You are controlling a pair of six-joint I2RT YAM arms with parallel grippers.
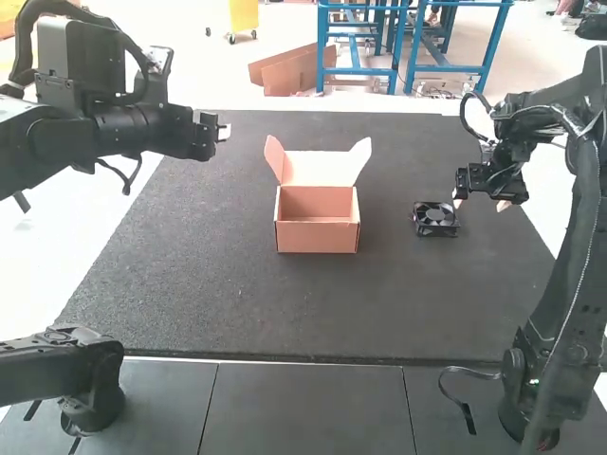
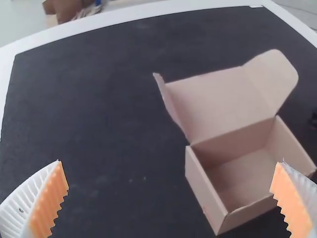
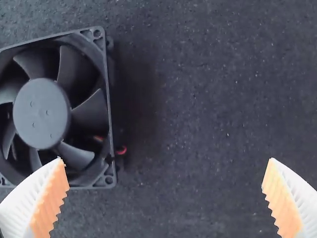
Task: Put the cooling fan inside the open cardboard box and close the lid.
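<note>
A: Where was the cooling fan (image 1: 435, 218) at that point?

B: Flat on the black tabletop (image 1: 190, 265), blades up, just beside the open cardboard box (image 1: 317, 223) on its right side. The box stood upright and empty, with its lid (image 1: 318, 163) raised at the back.

A: And the right end effector (image 1: 489, 194)?

B: It hovered above the tabletop near the fan, fingers spread wide and holding nothing. It was off-centre. From the wrist, the fan sat under one finger (image 3: 42, 198) rather than between the two.

A: So the pickup needed what, in your view?

B: First, centring over the frame. Then a descent with one finger on each of two opposite outer edges, closing on the square frame and never on the blades. I'd also have kept clear of the small wire stub (image 3: 118, 149) at the frame's corner.

A: The left end effector (image 1: 216, 131)?

B: It was wide open and empty, held above the tabletop well apart from the box. I judged it well placed for the lid afterwards.
</note>
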